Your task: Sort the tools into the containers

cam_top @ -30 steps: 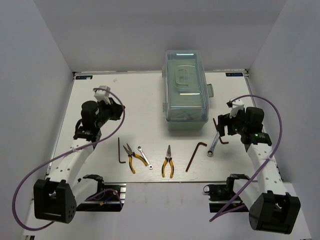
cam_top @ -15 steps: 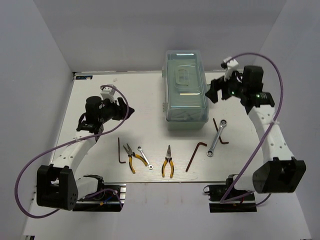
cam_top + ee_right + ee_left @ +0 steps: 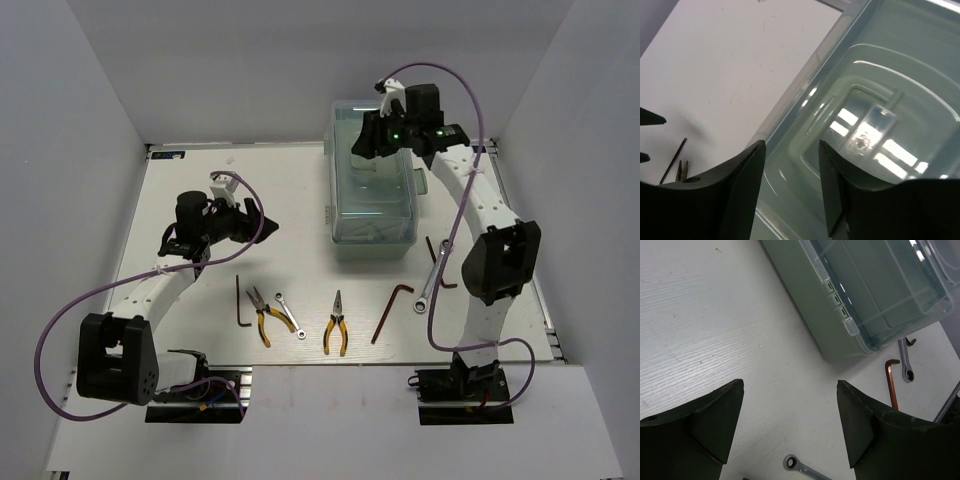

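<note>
The closed toolbox [image 3: 370, 190], pale green with a clear lid [image 3: 880, 100], stands at the back centre of the table. My right gripper [image 3: 366, 141] hovers open over the lid's moulded handle [image 3: 865, 115], nothing between its fingers. My left gripper [image 3: 264, 226] hangs open left of the toolbox [image 3: 875, 295], above bare table. Tools lie in a row near the front: a hex key [image 3: 238, 300], pliers [image 3: 262, 315], a small wrench [image 3: 288, 312], pliers [image 3: 336, 322], a hex key [image 3: 392, 310], a larger wrench [image 3: 434, 275] and a hex key [image 3: 441, 262] beside it.
The white table [image 3: 280, 190] ends at grey walls on three sides. The toolbox's side latches [image 3: 837, 302] face my left gripper. In the left wrist view the small wrench's ring end [image 3: 790, 462] lies just below the fingers.
My right arm has swung from the right side of the table up over the toolbox lid, jaws narrowing. My left gripper has opened wide and shifted slightly right.
</note>
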Available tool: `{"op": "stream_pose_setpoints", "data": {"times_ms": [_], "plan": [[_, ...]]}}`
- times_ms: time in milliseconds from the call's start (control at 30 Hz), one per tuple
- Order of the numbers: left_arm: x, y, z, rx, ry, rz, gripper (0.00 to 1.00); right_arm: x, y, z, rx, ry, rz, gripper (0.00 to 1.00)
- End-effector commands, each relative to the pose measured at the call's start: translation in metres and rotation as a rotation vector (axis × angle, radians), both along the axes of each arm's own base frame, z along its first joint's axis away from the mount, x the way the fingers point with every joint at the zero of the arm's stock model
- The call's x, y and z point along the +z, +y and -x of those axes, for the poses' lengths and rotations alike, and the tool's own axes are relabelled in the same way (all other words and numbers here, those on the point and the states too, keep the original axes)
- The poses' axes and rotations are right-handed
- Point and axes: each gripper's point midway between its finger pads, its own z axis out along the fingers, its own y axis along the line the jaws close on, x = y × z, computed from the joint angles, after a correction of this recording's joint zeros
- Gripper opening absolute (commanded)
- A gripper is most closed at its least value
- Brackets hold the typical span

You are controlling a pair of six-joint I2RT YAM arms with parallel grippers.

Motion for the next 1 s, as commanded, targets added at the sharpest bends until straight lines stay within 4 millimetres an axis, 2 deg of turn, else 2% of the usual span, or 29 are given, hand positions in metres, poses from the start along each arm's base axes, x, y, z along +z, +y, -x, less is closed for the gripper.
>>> {"op": "stream_pose_setpoints", "data": {"times_ms": [0, 33, 67, 100, 167, 200, 367, 600, 667, 700, 867, 967], "plan": [[0.026, -0.006, -0.001, -0.055, -0.100, 0.018, 0.85, 0.028, 0.013, -0.015, -0.121, -0.017, -0.085, 0.54], [0.026, -0.007, 0.001, -0.064, -0.099, 0.021, 0.85, 0.018, 0.021, -0.018, -0.119, 0.012, -0.093, 0.54], [0.026, -0.007, 0.001, -0.064, -0.099, 0.021, 0.85, 0.021, 0.023, -0.020, -0.146, 0.037, -0.126, 0.55], [0.022, -0.007, 0.000, -0.064, -0.089, 0.020, 0.85, 0.018, 0.018, -0.026, -0.202, 0.039, -0.118, 0.55], [0.024, -0.009, -0.001, -0.074, -0.088, 0.024, 0.85, 0.012, 0.024, -0.025, -0.239, 0.077, -0.132, 0.55], [0.024, -0.009, -0.001, -0.074, -0.088, 0.024, 0.85, 0.006, 0.014, -0.031, -0.299, 0.082, -0.111, 0.55], [0.024, -0.010, 0.000, -0.082, -0.088, 0.027, 0.85, -0.017, 0.013, -0.034, -0.383, 0.127, -0.065, 0.61], [0.025, -0.011, -0.001, -0.088, -0.092, 0.037, 0.86, -0.046, 0.026, -0.030, -0.401, 0.232, -0.072, 0.63], [0.021, -0.011, 0.000, -0.088, -0.082, 0.037, 0.86, -0.050, 0.028, -0.030, -0.422, 0.250, -0.083, 0.63], [0.026, -0.011, 0.000, -0.088, -0.102, 0.039, 0.86, -0.052, 0.029, -0.030, -0.431, 0.260, -0.090, 0.63], [0.027, -0.013, 0.001, -0.095, -0.109, 0.049, 0.86, -0.061, 0.027, -0.026, -0.489, 0.321, -0.102, 0.62], [0.030, -0.017, -0.003, -0.103, -0.110, 0.087, 0.86, -0.061, 0.042, -0.017, -0.427, 0.403, -0.182, 0.56]]}}
